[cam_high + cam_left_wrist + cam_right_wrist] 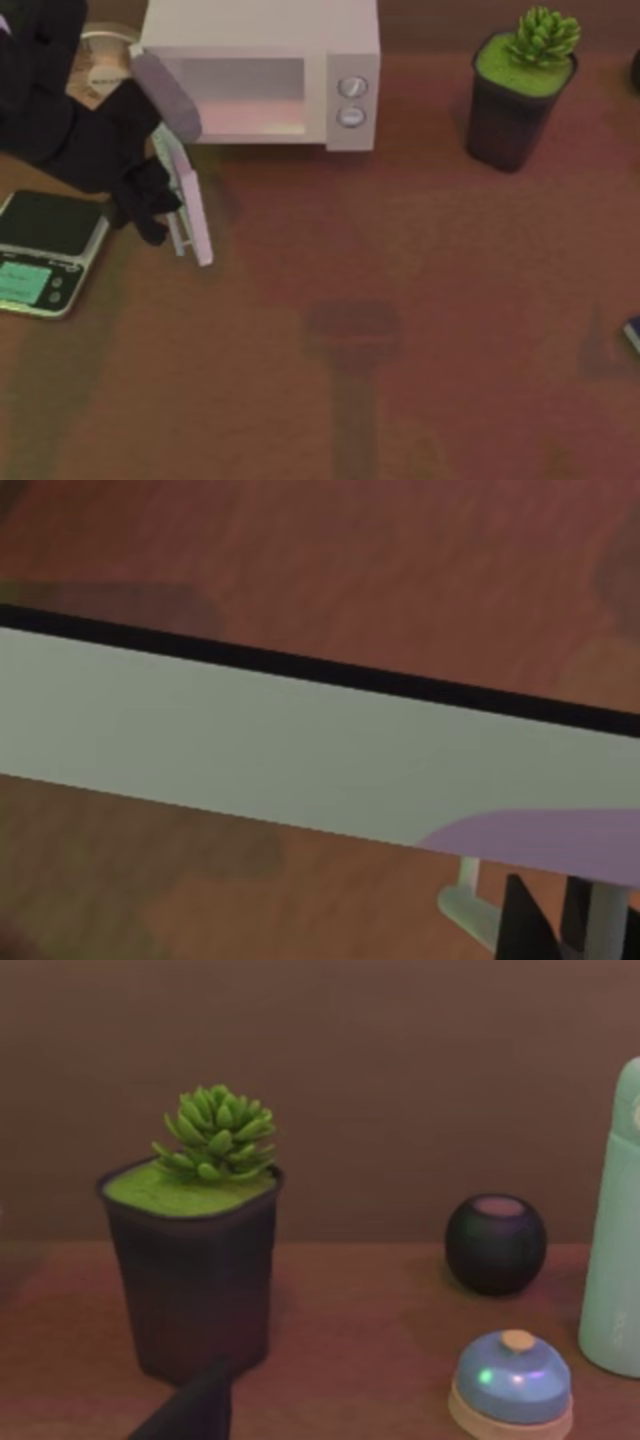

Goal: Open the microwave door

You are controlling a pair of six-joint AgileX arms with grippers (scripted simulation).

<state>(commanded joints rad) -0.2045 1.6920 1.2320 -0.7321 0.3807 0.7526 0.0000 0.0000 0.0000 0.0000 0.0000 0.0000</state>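
Left gripper (160, 215) at the free edge of the microwave door (190, 205), by its pale handle (172, 215); whether closed on that handle, cannot tell. Door swung wide, long axis pointing out from the microwave (262, 70) toward the table's front, hinged at the left corner. White panel, cavity exposed. Left arm far nearer; right gripper unseen from above.

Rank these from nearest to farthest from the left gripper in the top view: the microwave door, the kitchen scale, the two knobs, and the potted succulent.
From the left gripper, top view:
1. The microwave door, swung open right beside the gripper.
2. The kitchen scale, at the table's left edge.
3. The knobs, on the microwave's right front.
4. The potted succulent, far right at the back.
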